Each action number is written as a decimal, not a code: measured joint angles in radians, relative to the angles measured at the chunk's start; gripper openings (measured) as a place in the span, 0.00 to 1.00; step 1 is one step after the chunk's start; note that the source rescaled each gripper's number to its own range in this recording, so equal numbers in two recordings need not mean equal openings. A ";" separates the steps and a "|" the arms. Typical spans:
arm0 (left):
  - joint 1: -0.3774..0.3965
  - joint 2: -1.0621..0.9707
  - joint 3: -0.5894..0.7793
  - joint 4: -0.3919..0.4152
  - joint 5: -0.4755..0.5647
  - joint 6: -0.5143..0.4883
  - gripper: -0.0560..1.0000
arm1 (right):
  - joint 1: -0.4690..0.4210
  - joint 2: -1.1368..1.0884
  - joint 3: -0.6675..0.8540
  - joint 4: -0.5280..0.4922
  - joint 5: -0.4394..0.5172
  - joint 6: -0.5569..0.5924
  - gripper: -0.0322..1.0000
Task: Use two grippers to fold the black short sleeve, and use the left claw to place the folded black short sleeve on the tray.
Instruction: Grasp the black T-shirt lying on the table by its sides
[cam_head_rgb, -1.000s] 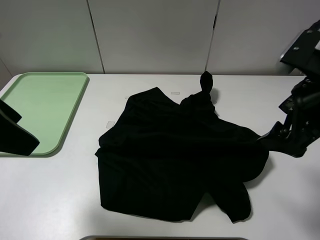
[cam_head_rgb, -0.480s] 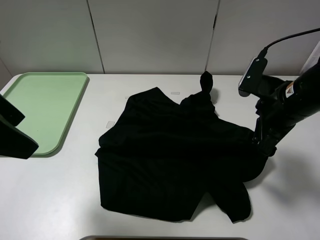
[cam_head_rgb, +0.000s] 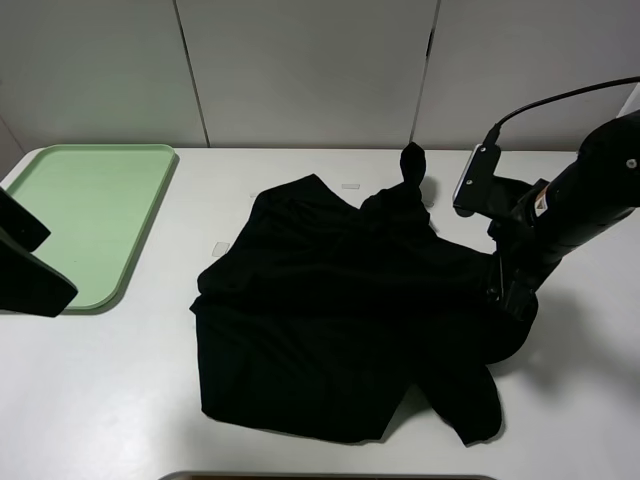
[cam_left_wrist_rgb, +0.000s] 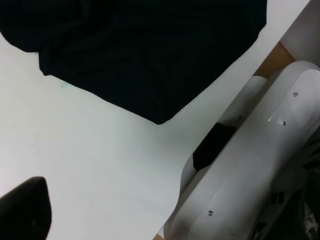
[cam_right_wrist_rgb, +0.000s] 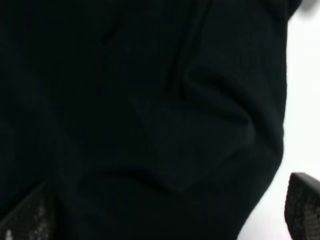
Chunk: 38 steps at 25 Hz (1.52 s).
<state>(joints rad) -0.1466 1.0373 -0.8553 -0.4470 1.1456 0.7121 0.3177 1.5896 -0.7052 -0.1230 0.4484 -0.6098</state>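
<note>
Your right hand sits open at the right edge of the shirt; your left hand, open and empty, hangs well left of it.

A white counter fills most of the frame. Two small pale tape strips lie near centre. Grey wall panels run across the top.

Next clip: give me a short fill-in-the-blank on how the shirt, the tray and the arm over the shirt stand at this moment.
1. The black short sleeve lies crumpled on the table, not yet ___.
2. In the high view it lies to the ___ of the tray.
3. The ___ gripper hangs over one edge of the black short sleeve.
4. That gripper's fingers stand ___, with fabric showing between them.

Missing words: folded; right; right; open.
</note>
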 joint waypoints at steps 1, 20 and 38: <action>0.000 0.000 0.000 0.000 -0.001 0.000 1.00 | 0.000 0.005 0.000 -0.005 -0.003 0.000 1.00; 0.000 0.000 0.000 -0.001 -0.007 0.000 1.00 | 0.000 0.024 0.000 -0.047 -0.043 0.000 0.14; 0.000 0.000 0.000 -0.001 -0.029 0.006 1.00 | 0.000 0.071 0.000 -0.044 -0.050 0.000 0.32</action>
<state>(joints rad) -0.1466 1.0373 -0.8553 -0.4480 1.1162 0.7180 0.3177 1.6604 -0.7052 -0.1667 0.3982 -0.6098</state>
